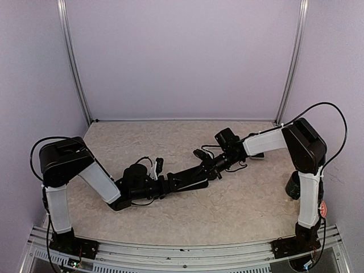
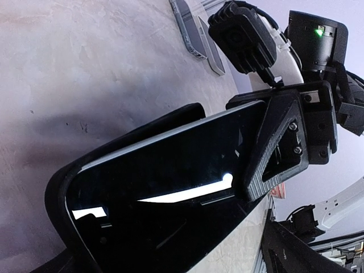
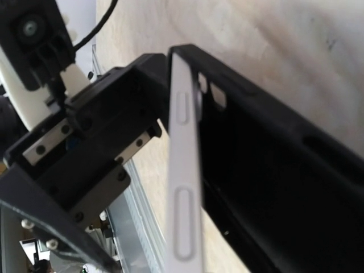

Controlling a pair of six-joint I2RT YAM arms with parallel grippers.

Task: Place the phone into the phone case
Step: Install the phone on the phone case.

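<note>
Where the right gripper clamps, the phone has its end.

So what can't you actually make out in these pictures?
- Right wrist view: the phone, angled against the black case, has its lower end cut off by the bottom edge.
- Left wrist view: the phone fills the lower middle of the frame, hiding whether the left gripper grips the case.
- Top view: phone, case and arms merge into one dark shape, too small to separate.
- Left wrist view: a grey slab is cut by the top edge.
</note>
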